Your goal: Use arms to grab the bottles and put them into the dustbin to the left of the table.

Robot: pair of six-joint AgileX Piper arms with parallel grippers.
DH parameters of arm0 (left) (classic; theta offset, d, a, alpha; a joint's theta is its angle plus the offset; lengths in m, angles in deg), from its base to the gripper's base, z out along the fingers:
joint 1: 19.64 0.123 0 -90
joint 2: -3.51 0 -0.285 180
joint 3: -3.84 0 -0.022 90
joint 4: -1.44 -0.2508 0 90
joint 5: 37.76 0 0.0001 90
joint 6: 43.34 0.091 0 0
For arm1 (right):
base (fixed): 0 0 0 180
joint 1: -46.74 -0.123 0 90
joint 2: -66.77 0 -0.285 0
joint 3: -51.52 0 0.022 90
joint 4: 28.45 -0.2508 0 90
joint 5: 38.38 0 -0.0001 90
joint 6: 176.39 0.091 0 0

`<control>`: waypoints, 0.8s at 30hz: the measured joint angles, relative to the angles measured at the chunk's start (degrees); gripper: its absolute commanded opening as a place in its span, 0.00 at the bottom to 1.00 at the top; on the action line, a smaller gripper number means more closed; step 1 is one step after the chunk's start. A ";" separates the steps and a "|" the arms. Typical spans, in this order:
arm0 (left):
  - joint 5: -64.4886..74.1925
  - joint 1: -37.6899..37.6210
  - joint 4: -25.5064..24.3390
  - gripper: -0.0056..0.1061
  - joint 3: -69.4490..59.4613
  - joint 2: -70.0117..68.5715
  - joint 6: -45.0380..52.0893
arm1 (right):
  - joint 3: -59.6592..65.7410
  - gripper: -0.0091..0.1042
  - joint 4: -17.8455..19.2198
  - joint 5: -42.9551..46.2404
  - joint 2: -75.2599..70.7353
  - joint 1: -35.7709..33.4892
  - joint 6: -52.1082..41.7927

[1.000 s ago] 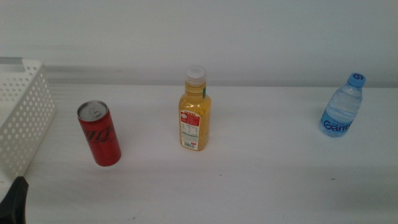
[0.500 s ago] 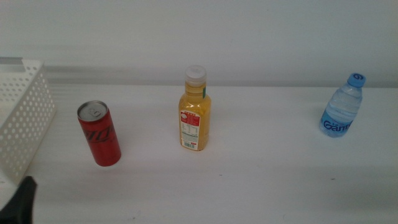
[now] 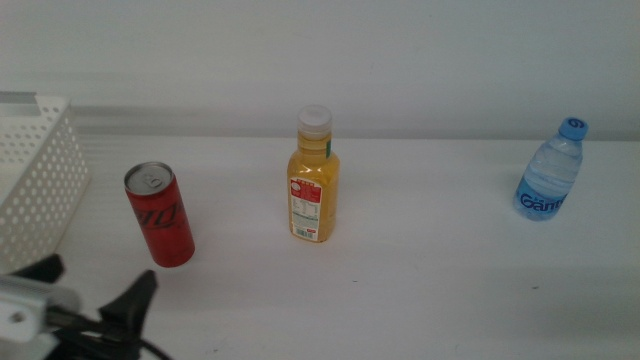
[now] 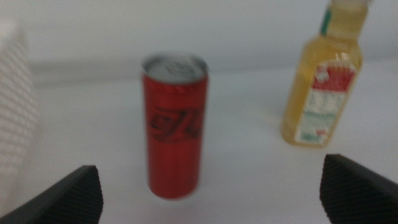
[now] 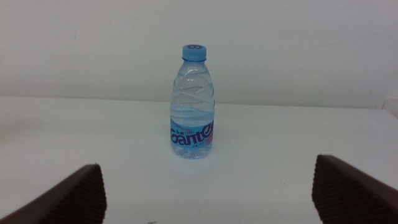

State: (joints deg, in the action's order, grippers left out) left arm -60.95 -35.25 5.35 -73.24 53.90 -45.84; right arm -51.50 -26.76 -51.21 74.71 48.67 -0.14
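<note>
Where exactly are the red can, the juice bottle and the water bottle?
red can (image 3: 160, 215), middle view, on its side wall.
juice bottle (image 3: 314, 200), middle view, on its label.
water bottle (image 5: 193, 115), right wrist view, on its clear body.

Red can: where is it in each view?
Middle: red can stands left of centre, right of the dustbin.
Left wrist: centred, between the open tool's jaws.
Right wrist: not in view.
Shared landmark: juice bottle.

Bright, even, diffuse light; shadows faint. L wrist view motion-blurred: red can (image 4: 175, 126) smeared, soft edges. Middle + R wrist views sharp, no glare.
</note>
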 measured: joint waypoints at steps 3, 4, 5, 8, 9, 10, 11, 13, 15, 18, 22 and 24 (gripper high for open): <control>-5.24 -2.27 1.11 0.89 0.00 7.63 0.00 | 0.00 0.86 0.00 0.00 0.00 0.00 0.00; -7.51 -2.72 1.36 0.89 0.00 10.26 0.00 | 0.00 0.86 0.00 0.00 0.00 0.00 0.00; -10.05 -2.87 1.62 0.89 0.00 12.91 0.00 | 0.00 0.86 0.00 0.00 0.00 0.00 0.00; -19.01 -3.01 1.64 0.89 0.00 20.52 0.00 | 0.00 0.86 0.00 0.00 0.00 0.00 0.00; -21.41 -3.01 1.74 0.89 0.00 23.13 -0.12 | 0.00 0.86 0.00 0.00 0.00 0.00 0.00; -24.29 -3.01 1.74 0.89 0.10 25.62 -0.36 | 0.00 0.86 0.00 0.00 0.00 0.00 0.00; -26.97 -3.01 1.74 0.89 0.10 28.01 -0.74 | 0.00 0.86 0.00 0.00 0.00 0.00 0.00; -31.35 -3.01 1.74 0.89 0.10 32.03 -1.30 | 0.00 0.86 0.00 0.00 0.00 0.00 0.00; -35.50 -3.01 1.86 0.89 0.17 35.81 -1.65 | 0.00 0.86 0.00 0.00 0.00 0.00 0.00; -42.29 -3.01 1.99 0.89 0.17 41.39 -1.75 | 0.00 0.86 0.00 0.00 0.00 0.00 0.00; -44.94 -3.01 2.45 0.89 0.17 46.42 -3.24 | 0.00 0.86 0.00 0.00 0.00 0.00 0.00; -45.08 -3.01 2.45 0.89 0.17 47.54 -4.16 | 0.00 0.86 0.00 0.00 0.00 0.00 0.00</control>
State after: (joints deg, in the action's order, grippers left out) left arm -106.03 -38.26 7.79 -73.07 101.44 -50.00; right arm -51.50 -26.76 -51.21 74.71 48.67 -0.14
